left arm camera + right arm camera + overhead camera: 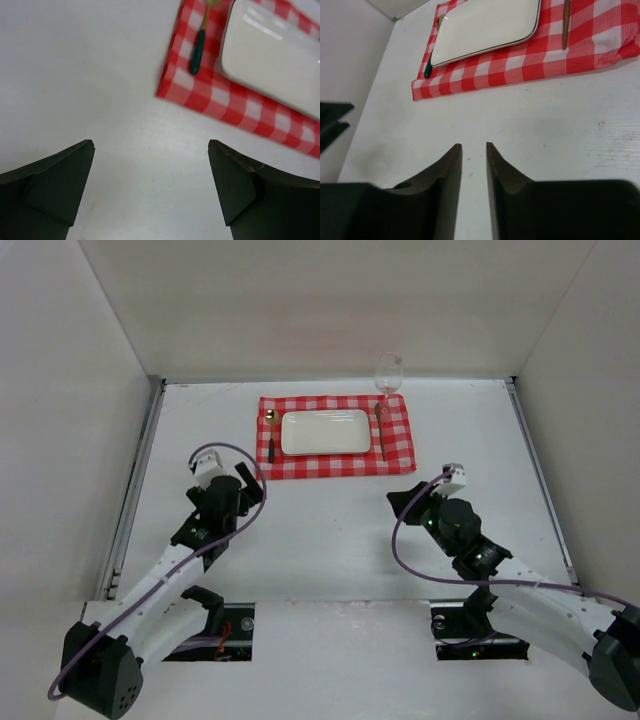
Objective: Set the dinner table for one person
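Since the cloth (340, 464), plate (325, 431), spoon (270, 435), a brown-handled utensil (381, 430) and the glass (388, 372) all sit together toward the far edge of the bench (330, 530), the setting looks complete and the step in hand seems to be finishing. The left claw (151, 145) hangs spread wide and empty off the cloth's near left corner. The right claw (473, 146), parted only by a slim gap, pinches nothing. Next probably comes parking both arms at the near edge without nudging the cloth.
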Controlling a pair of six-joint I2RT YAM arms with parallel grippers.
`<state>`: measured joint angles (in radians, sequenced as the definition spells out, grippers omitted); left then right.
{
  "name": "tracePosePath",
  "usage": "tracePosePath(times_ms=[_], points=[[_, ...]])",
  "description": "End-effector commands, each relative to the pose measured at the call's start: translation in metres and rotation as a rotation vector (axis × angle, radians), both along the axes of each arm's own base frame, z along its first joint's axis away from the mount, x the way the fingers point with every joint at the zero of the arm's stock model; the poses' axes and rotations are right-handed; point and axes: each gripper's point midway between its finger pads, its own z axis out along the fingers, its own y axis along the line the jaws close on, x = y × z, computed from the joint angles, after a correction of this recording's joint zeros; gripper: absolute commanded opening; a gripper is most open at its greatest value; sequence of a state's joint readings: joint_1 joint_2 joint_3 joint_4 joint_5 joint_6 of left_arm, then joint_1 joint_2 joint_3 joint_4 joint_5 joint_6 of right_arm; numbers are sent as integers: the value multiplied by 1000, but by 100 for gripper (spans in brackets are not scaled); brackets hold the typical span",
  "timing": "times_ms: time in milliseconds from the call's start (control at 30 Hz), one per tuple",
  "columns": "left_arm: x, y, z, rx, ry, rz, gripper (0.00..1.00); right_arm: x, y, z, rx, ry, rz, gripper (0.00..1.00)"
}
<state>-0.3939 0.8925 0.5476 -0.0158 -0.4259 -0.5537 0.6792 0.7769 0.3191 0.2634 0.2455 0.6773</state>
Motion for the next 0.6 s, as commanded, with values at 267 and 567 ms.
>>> tracePosePath(times_ms=[267, 567], points=[[-73, 6, -83, -147, 169, 112, 100, 26, -19, -20, -25, 3, -164, 52], [-79, -26, -102, -140, 162, 4, 100, 32, -44, -28, -41, -5, -264, 56]])
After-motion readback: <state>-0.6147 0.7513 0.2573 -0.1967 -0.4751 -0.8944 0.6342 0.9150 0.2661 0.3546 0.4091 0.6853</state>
